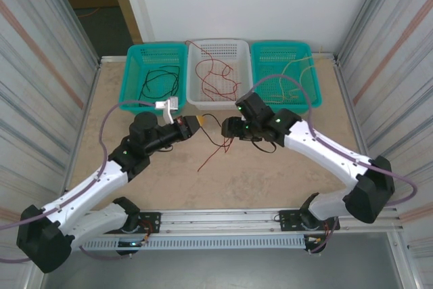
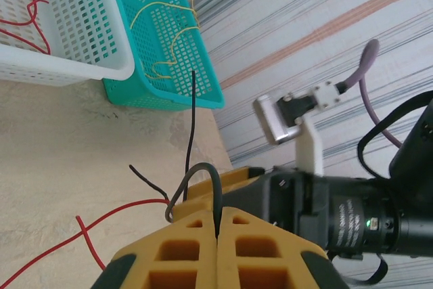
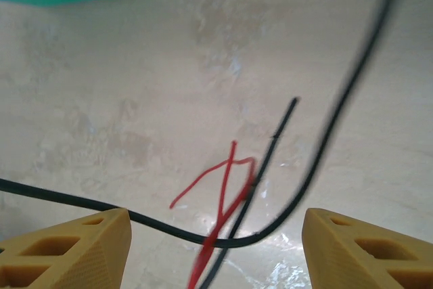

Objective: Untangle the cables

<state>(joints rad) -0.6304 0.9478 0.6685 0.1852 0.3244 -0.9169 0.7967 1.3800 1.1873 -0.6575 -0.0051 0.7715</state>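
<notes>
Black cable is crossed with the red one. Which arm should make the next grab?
Right. The left gripper is shut on the black cable, so it is busy anchoring. The right gripper is open, with that cable running between its jaws, crossing the red cable over the table.

Smooth beige tabletop [image 1: 270, 174] with a mottled, stone-like pattern and a faint sheen. The left teal basket [image 1: 130, 76], white basket [image 1: 213, 102] and right teal basket [image 1: 314, 89] are perforated moulded plastic, slightly glossy. The red cable [image 3: 222, 194] and black cable [image 3: 329, 126] have smooth plastic insulation. The left gripper [image 2: 218, 214] and right gripper [image 3: 216, 218] have matt yellow plastic fingers [image 2: 183, 255], finely ribbed. The striped side walls [image 1: 40, 52] look like dull fabric curtains.
</notes>
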